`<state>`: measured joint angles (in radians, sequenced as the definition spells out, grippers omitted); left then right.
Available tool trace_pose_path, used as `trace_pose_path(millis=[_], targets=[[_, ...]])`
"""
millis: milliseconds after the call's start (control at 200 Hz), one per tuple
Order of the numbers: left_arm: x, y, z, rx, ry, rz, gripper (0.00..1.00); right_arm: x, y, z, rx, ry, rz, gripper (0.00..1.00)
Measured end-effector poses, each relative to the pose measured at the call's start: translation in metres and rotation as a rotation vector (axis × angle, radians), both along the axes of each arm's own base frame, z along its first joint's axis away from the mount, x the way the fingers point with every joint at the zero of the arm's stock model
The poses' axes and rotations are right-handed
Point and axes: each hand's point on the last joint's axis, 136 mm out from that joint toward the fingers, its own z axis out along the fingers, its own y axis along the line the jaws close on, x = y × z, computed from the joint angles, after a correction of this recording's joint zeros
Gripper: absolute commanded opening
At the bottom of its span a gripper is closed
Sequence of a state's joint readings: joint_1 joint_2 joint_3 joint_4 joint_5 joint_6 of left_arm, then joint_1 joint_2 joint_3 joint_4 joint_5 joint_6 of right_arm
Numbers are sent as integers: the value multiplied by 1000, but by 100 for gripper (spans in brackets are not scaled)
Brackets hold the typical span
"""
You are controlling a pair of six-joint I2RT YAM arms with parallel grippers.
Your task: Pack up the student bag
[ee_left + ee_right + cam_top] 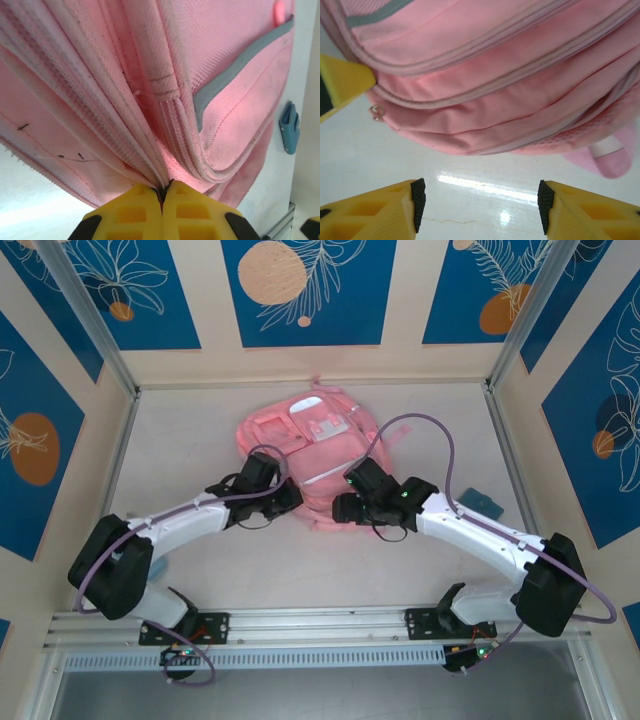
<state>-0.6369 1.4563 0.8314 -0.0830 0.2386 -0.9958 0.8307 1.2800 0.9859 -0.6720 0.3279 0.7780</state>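
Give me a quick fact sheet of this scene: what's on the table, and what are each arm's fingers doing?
Main item: pink student bag, lying flat on the table
Left fingers: shut, pinching the bag's edge at a zip seam
Right fingers: open, at the bag's near edge, holding nothing
Other item: small blue item on the table, right of the bag and apart from it

Pale table top (300,560) noted, glossy, with a light glare, small blue item (483,502) lying flat on it to my right, toward the side wall, blue leaf-print wall panels (300,290) behind, metal rail (320,625) along my near edge
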Motion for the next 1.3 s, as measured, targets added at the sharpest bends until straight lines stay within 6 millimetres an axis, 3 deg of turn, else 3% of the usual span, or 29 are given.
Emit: trace_pose_path(millis=[145, 300, 470, 580, 835, 1140, 1300], targets=[[4, -12, 19, -45, -26, -36, 0, -14, 14, -4, -48, -30, 47, 58], [12, -24, 46, -95, -62, -68, 0, -27, 27, -22, -143, -57, 66, 55], [20, -35, 65, -130, -86, -87, 0, -15, 30, -29, -199, -101, -15, 53], [23, -41, 68, -141, -84, -98, 0, 0, 29, -25, -207, -149, -70, 52], [24, -45, 65, -143, -68, -111, 0, 29, 18, -24, -231, -204, -181, 37], [25, -47, 64, -146, -62, -116, 0, 41, 17, -34, -270, -220, -183, 35], [25, -47, 64, -145, -63, -115, 0, 49, 17, -35, -295, -231, -182, 21]])
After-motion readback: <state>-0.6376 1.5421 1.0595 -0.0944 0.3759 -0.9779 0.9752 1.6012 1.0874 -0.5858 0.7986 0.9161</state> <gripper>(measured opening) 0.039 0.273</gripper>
